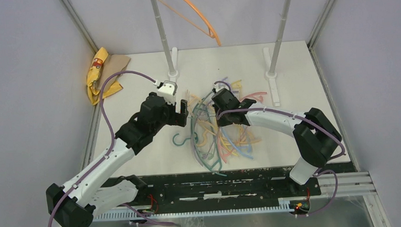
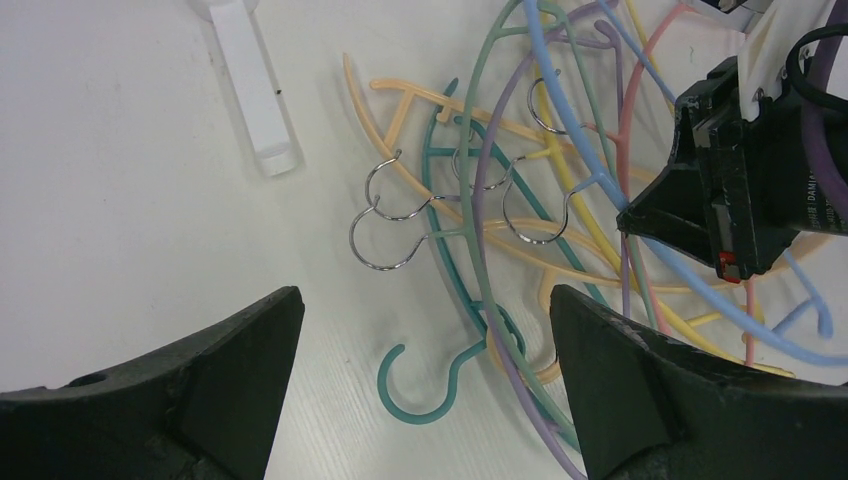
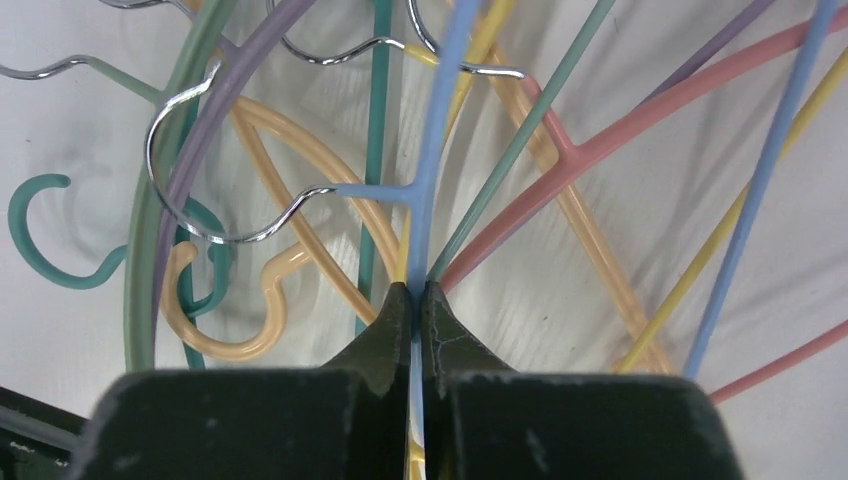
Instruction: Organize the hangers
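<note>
A tangled pile of hangers in teal, blue, yellow, pink, purple and peach lies mid-table. One orange hanger hangs high at the back between the poles. My left gripper is open over the pile's left edge. In the left wrist view the left gripper straddles a teal hanger's hook without touching it. My right gripper is shut on the shoulder arm of a blue hanger. The right gripper also shows in the left wrist view, with the blue hanger running from its tip.
Two grey rack poles stand at the back on white feet; one foot shows in the left wrist view. A yellow cloth on cardboard lies at the back left. A purple cable loops over the left arm.
</note>
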`<state>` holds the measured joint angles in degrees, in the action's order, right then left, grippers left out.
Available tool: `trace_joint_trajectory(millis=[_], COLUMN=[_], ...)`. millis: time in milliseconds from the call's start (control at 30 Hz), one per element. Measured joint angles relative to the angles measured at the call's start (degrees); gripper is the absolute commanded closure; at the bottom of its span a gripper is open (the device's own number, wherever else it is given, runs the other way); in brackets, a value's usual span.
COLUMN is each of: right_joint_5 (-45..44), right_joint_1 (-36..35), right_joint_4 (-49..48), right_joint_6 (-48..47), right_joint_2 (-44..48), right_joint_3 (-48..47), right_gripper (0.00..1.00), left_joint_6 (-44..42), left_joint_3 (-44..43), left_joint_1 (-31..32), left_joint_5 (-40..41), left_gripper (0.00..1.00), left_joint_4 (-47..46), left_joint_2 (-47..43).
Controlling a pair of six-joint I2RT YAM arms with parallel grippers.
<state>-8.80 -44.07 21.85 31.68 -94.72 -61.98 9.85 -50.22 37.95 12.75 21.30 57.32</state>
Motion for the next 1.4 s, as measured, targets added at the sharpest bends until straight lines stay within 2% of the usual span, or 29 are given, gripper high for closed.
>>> trace_joint_trajectory(millis=[200,400,533,667,767,933,1033,1200,1400], right_joint_5=[-0.50,-2.73,-3.19,-0.44,4.15,12.94,17.79,25.38,29.53], right_joint_1=[-0.07,-0.04,0.72,4.48,9.84,18.38,20.83,22.91,24.76], right_joint_4=[1.57,5.68,9.84,12.74,14.23,15.56,14.32,7.58,-3.56], right_joint_6=[-0.07,-0.35,-1.33,-1.81,-1.86,-0.79,1.31,7.08,15.45], right_joint_2=[3.48,16.02,22.58,24.57,25.29,24.57,21.79,14.60,5.05], right_joint_3=[0.63,2.21,-0.15,-4.61,-8.07,-16.41,-23.34,-32.06,-37.11], right_gripper=[0.99,1.00,1.00,0.99,0.99,1.00,1.00,1.00,0.99], left_joint_6=[0.02,0.02,0.07,0.24,0.37,0.59,0.61,0.63,0.63], left_joint_3=[0.07,0.55,0.98,1.77,2.21,2.43,2.43,2.43,2.43], left_joint_1=[0.00,0.00,0.00,0.00,0.00,0.00,0.00,0.00,0.00], left_joint_5=[0.00,0.00,0.00,-0.02,0.00,0.00,0.00,0.02,0.17], left_gripper=[0.01,0.01,0.02,0.03,0.03,0.03,0.03,0.03,0.03], left_joint_4=[-0.48,-0.46,-0.44,-0.46,-0.46,-0.42,-0.42,-0.42,-0.35], left_joint_2=[-0.07,-1.03,-2.16,-3.58,-4.24,-4.90,-5.16,-6.14,-7.34])
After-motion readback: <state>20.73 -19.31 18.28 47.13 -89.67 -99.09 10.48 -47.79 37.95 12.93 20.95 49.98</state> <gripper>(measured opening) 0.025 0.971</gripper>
